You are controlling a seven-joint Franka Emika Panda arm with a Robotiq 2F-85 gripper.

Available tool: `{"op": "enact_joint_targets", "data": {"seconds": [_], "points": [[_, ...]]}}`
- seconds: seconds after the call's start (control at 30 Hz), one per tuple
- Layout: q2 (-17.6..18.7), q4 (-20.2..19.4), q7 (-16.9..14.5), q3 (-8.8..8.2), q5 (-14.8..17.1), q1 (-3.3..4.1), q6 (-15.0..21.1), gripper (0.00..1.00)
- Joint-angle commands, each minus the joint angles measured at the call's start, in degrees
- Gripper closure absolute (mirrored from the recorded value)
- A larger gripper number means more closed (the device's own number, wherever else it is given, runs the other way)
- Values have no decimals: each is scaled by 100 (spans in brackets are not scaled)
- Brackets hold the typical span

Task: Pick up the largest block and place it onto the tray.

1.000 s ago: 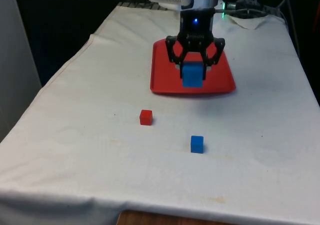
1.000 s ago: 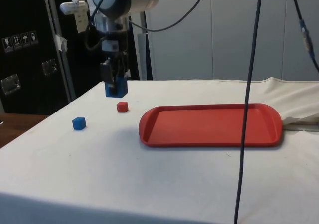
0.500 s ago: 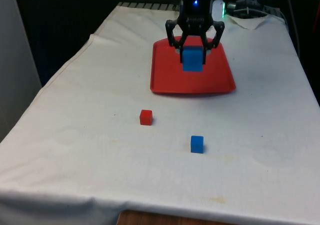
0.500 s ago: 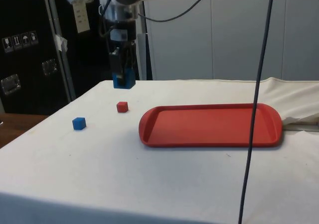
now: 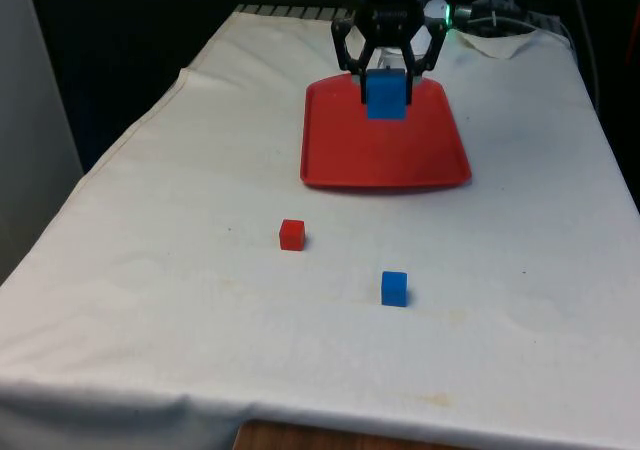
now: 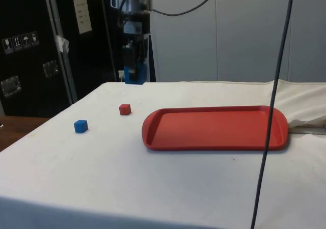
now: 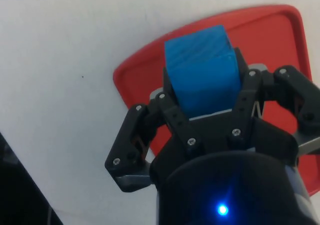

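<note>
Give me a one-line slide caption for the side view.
Gripper carries the large blue block high above the table, short of the red tray; small red and blue blocks remain on the cloth.

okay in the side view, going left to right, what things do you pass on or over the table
small blue block → small red block → large blue block, held up in the gripper → red tray

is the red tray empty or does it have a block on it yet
Empty. The red tray shows bare; the large blue block is held in the air by the gripper.
</note>
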Motion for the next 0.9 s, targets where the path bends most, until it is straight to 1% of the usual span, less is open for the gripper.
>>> {"op": "enact_joint_targets", "data": {"seconds": [0.0,0.13,0.37,0.4,0.43,0.5,0.53,0.63,0.67,0.7,0.73,0.87], "points": [[-120,-160,97,-57,-178,46,120,100],[-229,-269,103,-57,-264,40,143,100],[-458,-510,189,-57,-670,23,172,100],[-453,-476,80,-11,-516,0,92,100],[-487,-539,206,-57,-733,23,172,100],[-550,-602,235,-52,-859,11,172,100],[-607,-665,258,-52,-974,11,172,100],[-693,-762,281,-46,-1123,0,178,100],[-699,-739,178,-17,-985,-11,92,100],[-722,-791,281,-46,-1163,0,178,100],[-773,-854,292,-46,-1243,-6,183,100],[-882,-997,292,-46,-1369,-17,206,100]]}}
